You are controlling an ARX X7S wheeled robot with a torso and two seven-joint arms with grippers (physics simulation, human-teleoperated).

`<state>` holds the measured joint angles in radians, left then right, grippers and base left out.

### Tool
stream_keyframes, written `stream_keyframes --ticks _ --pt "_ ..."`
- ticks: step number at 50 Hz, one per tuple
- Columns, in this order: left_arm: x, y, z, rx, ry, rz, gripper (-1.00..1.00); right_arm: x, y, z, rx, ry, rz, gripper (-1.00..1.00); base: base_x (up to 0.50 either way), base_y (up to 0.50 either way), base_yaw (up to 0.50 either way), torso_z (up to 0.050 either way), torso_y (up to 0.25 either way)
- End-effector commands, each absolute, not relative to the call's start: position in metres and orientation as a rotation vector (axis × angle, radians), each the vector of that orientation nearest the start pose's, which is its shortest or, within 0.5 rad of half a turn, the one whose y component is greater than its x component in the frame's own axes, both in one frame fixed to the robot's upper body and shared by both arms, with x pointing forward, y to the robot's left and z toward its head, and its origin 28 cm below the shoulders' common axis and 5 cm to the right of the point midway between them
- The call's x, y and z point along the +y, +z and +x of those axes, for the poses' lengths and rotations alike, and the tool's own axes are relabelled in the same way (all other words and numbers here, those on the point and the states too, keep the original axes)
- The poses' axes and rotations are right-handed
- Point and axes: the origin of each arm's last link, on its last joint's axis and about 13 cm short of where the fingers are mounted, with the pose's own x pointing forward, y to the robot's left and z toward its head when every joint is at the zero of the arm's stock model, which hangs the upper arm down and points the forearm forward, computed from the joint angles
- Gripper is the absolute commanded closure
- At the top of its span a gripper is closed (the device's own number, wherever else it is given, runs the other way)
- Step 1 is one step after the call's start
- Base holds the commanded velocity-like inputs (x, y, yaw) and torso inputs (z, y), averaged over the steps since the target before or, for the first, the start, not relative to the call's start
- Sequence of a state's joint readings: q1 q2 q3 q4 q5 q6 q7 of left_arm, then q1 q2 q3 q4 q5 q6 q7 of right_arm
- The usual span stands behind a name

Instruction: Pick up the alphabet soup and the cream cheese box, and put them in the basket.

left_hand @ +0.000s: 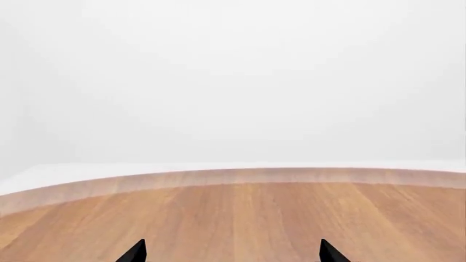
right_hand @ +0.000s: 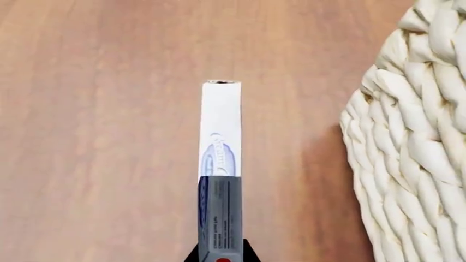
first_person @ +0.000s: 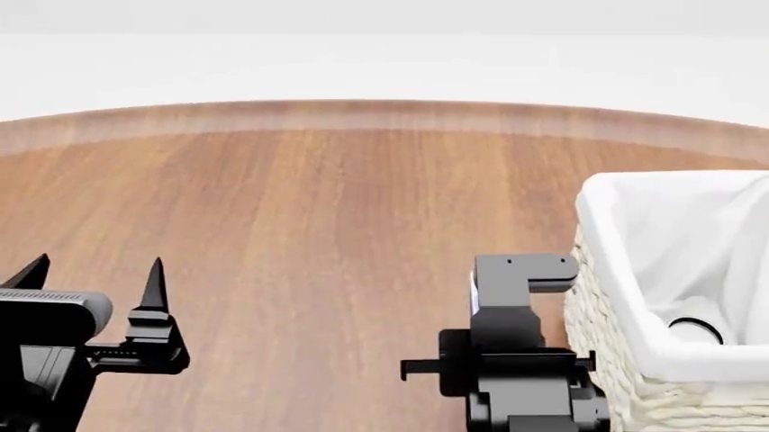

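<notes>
My right gripper (right_hand: 220, 257) is shut on the cream cheese box (right_hand: 220, 136), a thin white box seen edge-on with a bluish mark and a red spot, held above the wooden table just beside the basket's woven wall (right_hand: 407, 142). In the head view the right gripper (first_person: 495, 301) is close to the left side of the basket (first_person: 625, 297), with a sliver of the box (first_person: 474, 297) showing. A pale round can end (first_person: 694, 331) lies inside the basket; its label is hidden. My left gripper (first_person: 94, 270) is open and empty at the near left, its fingertips (left_hand: 135, 252) over bare wood.
The round wooden table (first_person: 312, 207) curves away to a far edge (first_person: 384, 112), with a white floor beyond it. The basket's white cloth liner (first_person: 673, 225) folds over its rim at the right.
</notes>
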<state>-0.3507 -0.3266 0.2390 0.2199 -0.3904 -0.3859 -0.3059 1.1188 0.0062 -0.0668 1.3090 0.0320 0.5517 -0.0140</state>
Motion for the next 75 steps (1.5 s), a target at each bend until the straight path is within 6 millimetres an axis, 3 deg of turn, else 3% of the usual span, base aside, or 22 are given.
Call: stream_keyframes --ticks 1,11,14,18,21,33,41,52,75 --pt "0.222 0.111 0.269 -0.086 -0.009 0.012 -1.0 -0.098 0.082 0.383 0.727 0.028 -0.04 1.0 0.0 0.0 0.0 0.0 0.25" --pt "0.221 0.112 0.269 -0.08 -0.01 -0.001 -1.0 -0.097 0.087 0.385 0.713 0.036 -0.044 1.0 0.0 0.0 0.0 0.0 0.249" --pt "0.221 0.111 0.27 -0.091 0.008 0.024 -1.0 -0.096 0.109 0.396 0.649 0.054 -0.041 1.0 0.0 0.0 0.0 0.0 0.0" --pt "0.221 0.112 0.269 -0.096 0.007 0.026 -1.0 -0.104 0.161 0.411 0.546 0.027 -0.037 1.0 0.0 0.0 0.0 0.0 0.0" --pt "0.22 0.11 0.27 -0.091 0.006 0.029 -1.0 -0.109 0.189 0.403 0.507 0.008 -0.036 1.0 0.0 0.0 0.0 0.0 0.0" --pt "0.22 0.111 0.27 -0.091 0.01 0.027 -1.0 -0.154 0.223 0.389 0.433 -0.194 0.038 1.0 0.0 0.0 0.0 0.0 0.0" --pt "0.219 0.11 0.269 -0.091 0.008 0.03 -1.0 -0.19 0.223 0.376 0.413 -0.379 0.101 1.0 0.0 0.0 0.0 0.0 0.0" --pt "0.218 0.108 0.268 -0.092 0.007 0.033 -1.0 -0.215 0.214 0.369 0.411 -0.471 0.153 1.0 0.0 0.0 0.0 0.0 0.0" --pt "0.219 0.109 0.267 -0.101 0.009 0.041 -1.0 -0.222 0.187 0.375 0.468 -0.456 0.166 1.0 0.0 0.0 0.0 0.0 0.001"
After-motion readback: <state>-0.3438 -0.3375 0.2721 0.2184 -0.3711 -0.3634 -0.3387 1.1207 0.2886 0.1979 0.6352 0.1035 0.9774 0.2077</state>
